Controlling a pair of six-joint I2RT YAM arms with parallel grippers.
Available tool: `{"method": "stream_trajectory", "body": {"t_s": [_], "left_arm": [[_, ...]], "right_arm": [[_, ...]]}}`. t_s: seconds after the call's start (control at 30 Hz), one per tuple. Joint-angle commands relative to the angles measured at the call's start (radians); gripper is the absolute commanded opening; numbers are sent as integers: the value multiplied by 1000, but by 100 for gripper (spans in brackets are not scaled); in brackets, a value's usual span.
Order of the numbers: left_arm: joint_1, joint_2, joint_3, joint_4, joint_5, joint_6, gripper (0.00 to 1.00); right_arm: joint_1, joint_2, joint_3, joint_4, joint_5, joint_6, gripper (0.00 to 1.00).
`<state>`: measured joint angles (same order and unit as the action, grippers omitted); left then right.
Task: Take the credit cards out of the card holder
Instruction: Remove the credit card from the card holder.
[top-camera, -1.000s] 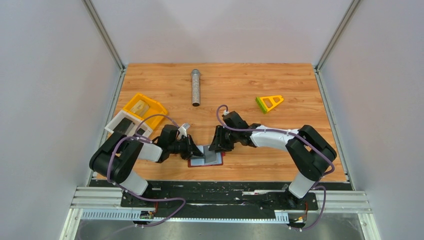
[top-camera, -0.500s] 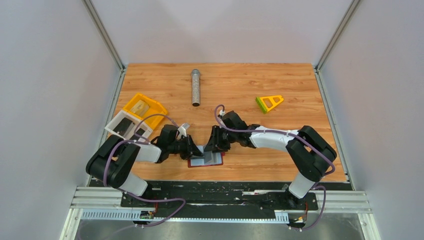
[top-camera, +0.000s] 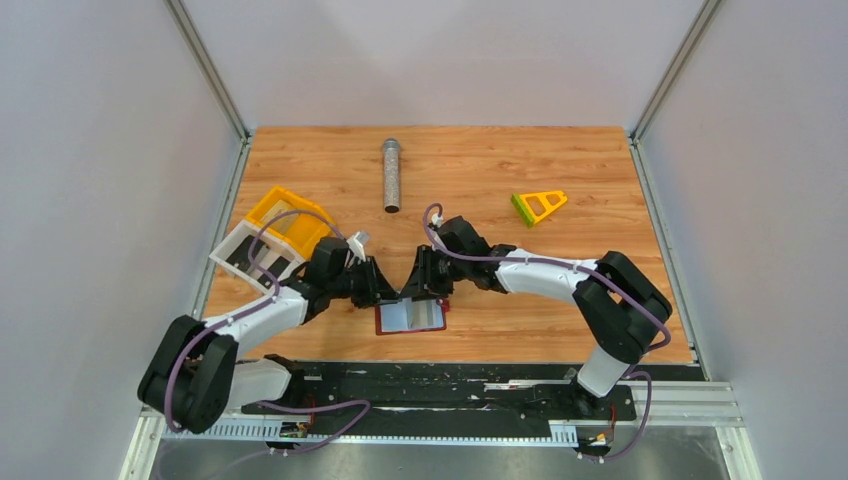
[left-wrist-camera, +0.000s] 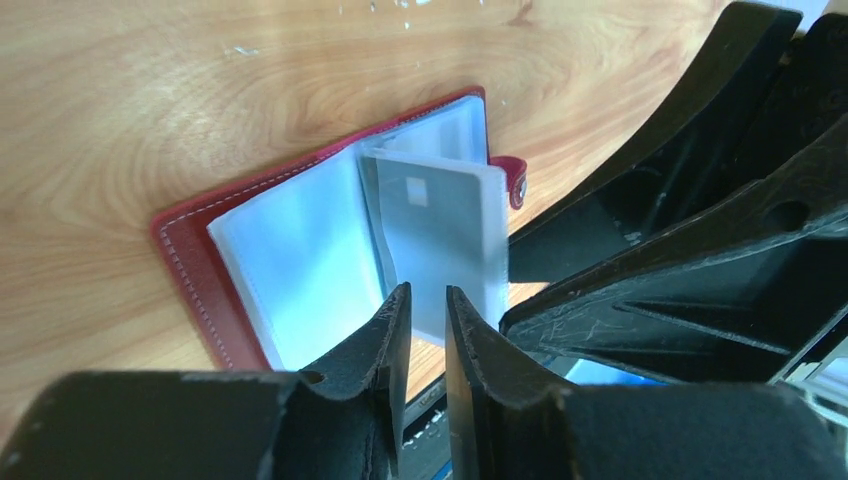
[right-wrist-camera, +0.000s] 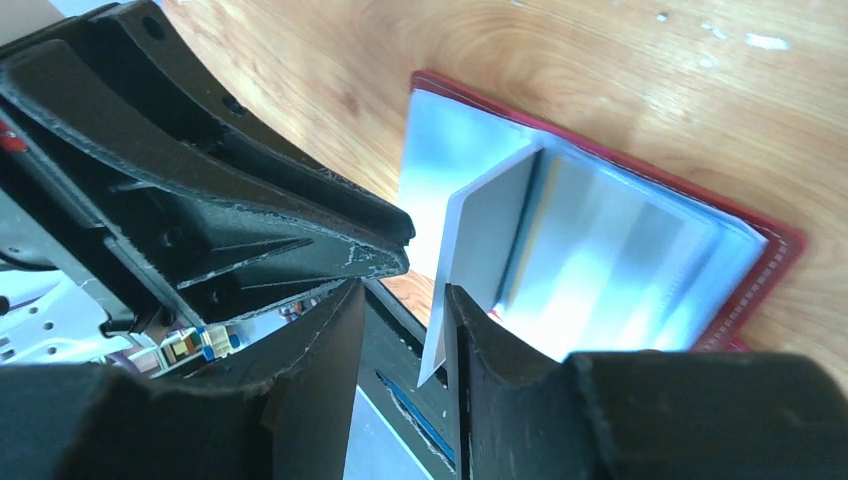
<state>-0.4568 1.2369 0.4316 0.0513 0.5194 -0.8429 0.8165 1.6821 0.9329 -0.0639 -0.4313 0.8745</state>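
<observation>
Right gripper (right-wrist-camera: 405, 330): jaws parted, not clamped. The free edge of one upright pocket leaf (right-wrist-camera: 490, 235) stands in the gap and rests against one finger, with daylight on its other side.
Left gripper (left-wrist-camera: 428, 330): fingers parted by a narrow slit with nothing between them. It points at the same leaf from the opposite side.
Grey card (left-wrist-camera: 440, 240): one of the credit cards, sitting inside the upright leaf, a paler chip patch near its spine end. No other card can be made out.
Card holder (left-wrist-camera: 185, 265): open and flat on the table (top-camera: 520, 310), red cover down and blue-grey pockets up, close to the near edge between the two arms. Its snap tab (left-wrist-camera: 517, 185) is on the right arm's side.
Key relation: the holder lies just on the near side of both fingertip pairs. Its long side runs left to right and its spine front to back. The leaf rises from the spine and leans towards the right arm, which is the nearer arm and already touches it.
Next move, as a judgement: the right fingers must close on the card, not only on the plastic. Which edge the pocket opens on I cannot tell.
In the way: the two grippers nearly meet over the holder, so each crowds the other.
Well apart: yellow tray (top-camera: 270, 198) and white tray (top-camera: 228, 248) behind the left arm, metal tube (top-camera: 391, 175), yellow-green triangular piece (top-camera: 538, 205).
</observation>
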Motion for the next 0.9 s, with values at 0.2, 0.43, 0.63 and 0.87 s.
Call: {"method": "stream_trajectory", "body": {"t_s": [0.2, 0.43, 0.63, 0.87], "left_arm": [[10, -198, 119, -318, -196, 71, 30], [11, -204, 129, -325, -177, 74, 29], [10, -155, 105, -279, -140, 83, 25], [10, -56, 91, -259, -143, 133, 13]], "right_arm": [[37, 48, 99, 15, -23, 8, 36], [36, 28, 91, -8, 10, -12, 36], [38, 35, 90, -41, 51, -23, 34], [36, 70, 94, -47, 64, -30, 31]]}}
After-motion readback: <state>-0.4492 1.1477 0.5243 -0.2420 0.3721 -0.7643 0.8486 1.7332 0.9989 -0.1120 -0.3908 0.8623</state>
